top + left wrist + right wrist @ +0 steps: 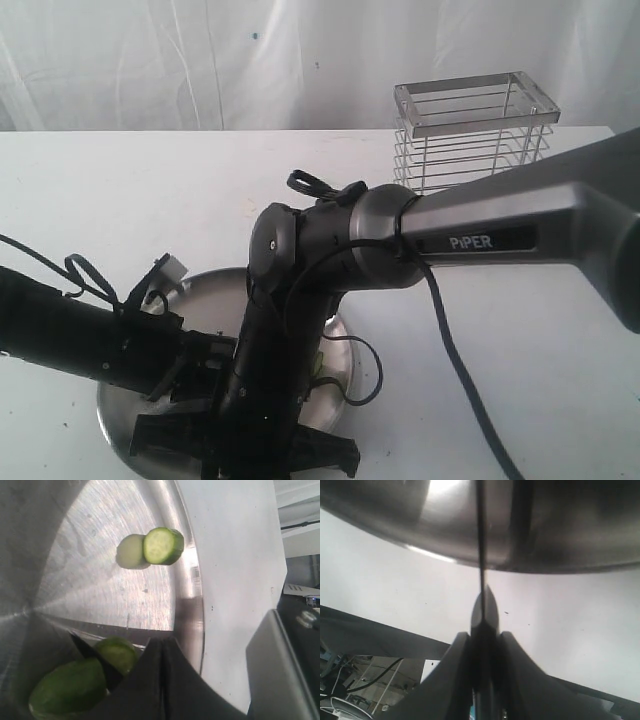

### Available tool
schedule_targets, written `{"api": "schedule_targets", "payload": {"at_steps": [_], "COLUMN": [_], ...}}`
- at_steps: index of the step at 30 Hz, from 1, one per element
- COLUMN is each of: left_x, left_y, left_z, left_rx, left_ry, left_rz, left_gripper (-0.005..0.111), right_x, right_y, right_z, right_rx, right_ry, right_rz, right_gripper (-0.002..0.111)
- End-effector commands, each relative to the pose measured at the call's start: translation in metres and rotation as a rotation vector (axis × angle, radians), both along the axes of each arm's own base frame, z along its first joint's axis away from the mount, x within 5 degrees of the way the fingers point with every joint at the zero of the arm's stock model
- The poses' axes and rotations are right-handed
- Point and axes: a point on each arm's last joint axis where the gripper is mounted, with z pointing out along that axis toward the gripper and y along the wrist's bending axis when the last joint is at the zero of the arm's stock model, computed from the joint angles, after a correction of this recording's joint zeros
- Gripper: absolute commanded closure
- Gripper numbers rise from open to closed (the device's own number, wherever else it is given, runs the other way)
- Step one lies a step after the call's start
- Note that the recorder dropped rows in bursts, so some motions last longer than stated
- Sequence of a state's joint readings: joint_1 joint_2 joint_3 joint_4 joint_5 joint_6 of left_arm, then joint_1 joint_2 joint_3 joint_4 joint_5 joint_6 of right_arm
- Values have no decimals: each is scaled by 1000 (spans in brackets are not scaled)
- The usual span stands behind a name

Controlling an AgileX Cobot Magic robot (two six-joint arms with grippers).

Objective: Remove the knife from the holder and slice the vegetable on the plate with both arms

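Exterior looks down, wrists near shared plate [90, 580]

Counted around the one plate [100, 590]: one knife [481, 580], one holder [470, 135], two arms, left arm [80, 340] and right arm [480, 220], three vegetable pieces [162, 545] on it.

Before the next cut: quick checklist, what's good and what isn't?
1. Knife in right gripper: ok, clamped between its fingers.
2. Blade over plate: ok, edge-on past the rim.
3. Left gripper steadying vegetable: cannot tell; shut, vegetable beside it.
4. Cut slice clear of vegetable: ok, apart on the plate.
5. Holder out of the way: ok, apart from the plate.
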State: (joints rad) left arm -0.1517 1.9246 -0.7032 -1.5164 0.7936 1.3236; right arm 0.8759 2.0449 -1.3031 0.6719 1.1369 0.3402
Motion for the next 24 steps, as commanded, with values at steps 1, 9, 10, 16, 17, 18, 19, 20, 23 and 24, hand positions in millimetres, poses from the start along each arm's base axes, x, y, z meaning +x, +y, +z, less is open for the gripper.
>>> {"api": "schedule_targets", "payload": {"at_steps": [1,9,10,16,17,18,19,20,23,24], "left_x": [-3,-1,0,-3,-3,-2,-1,-1,-6,-8], "left_y": [4,0,0,1,1,2,2,2,5,7], "left_z": [-14,-8,-7,-10,-10,-11,-11,-12,-16,-19], "left_rx": [63,-13,-24,9,18,22,28,32,96,125], "left_ry": [35,10,11,8,7,6,6,5,15,36], "left_rz": [16,30,42,1,2,11,21,24,-33,-45], "left_gripper": [107,107,107,107,107,107,107,107,107,107], "right_x": [-5,-7,-7,-5,-4,-4,-3,-3,-3,-3], "right_y": [1,3,3,5,5,6,6,6,6,7], "right_z": [5,3,3,3,3,3,2,2,2,2], "right_rx": [4,1,1,13,16,19,20,21,23,26], "right_ry": [10,-14,-14,-36,-42,-48,-50,-53,-58,-60], "right_rz": [16,28,28,12,8,4,3,1,-2,-5], "right_gripper": [108,108,108,108,108,108,108,108,108,108]}}
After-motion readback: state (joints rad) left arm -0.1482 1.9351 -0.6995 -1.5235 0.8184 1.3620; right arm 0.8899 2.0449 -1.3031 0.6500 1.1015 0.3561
